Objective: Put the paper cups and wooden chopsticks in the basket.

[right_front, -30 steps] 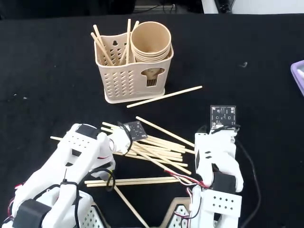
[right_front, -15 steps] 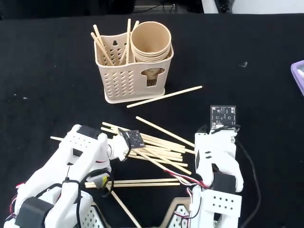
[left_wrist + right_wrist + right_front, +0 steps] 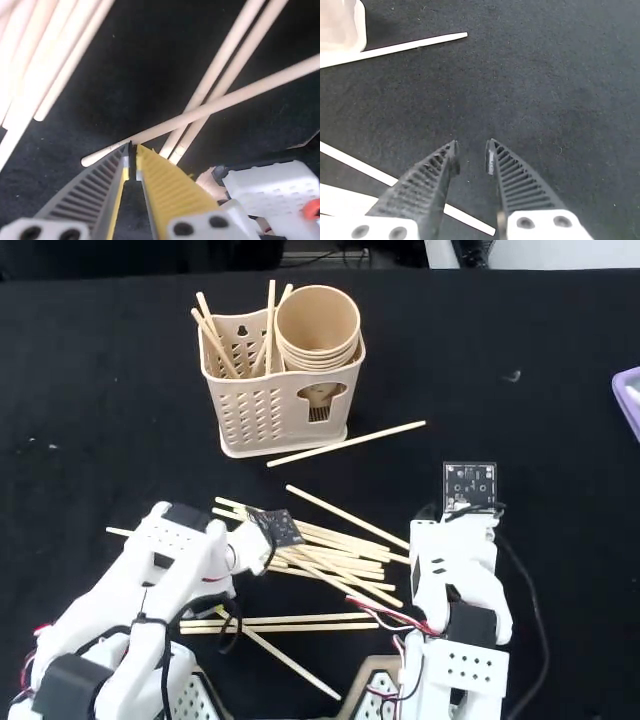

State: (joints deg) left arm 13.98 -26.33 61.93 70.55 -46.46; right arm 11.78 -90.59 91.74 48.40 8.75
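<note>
A beige basket (image 3: 275, 410) at the back holds stacked paper cups (image 3: 318, 325) and a few chopsticks (image 3: 225, 335). Several loose chopsticks (image 3: 330, 555) lie in a heap mid-table, and one lone chopstick (image 3: 345, 443) rests by the basket. My left gripper (image 3: 130, 146) is shut, its tips down on the near end of a slanted chopstick (image 3: 210, 105), which crosses a pair of chopsticks (image 3: 225, 65). In the high view that slanted chopstick (image 3: 290, 663) runs toward the front edge. My right gripper (image 3: 470, 150) hovers open over bare black cloth, holding nothing.
A purple container (image 3: 628, 395) pokes in at the right edge. The right arm (image 3: 455, 570) sits folded at the front right. The basket's corner (image 3: 342, 25) and the lone chopstick (image 3: 395, 47) appear ahead of the right gripper. Black cloth covers the table.
The slanted chopstick at the front has swung, its far end sweeping to the right. The left wrist has shifted slightly to the left. The right arm has stayed still.
</note>
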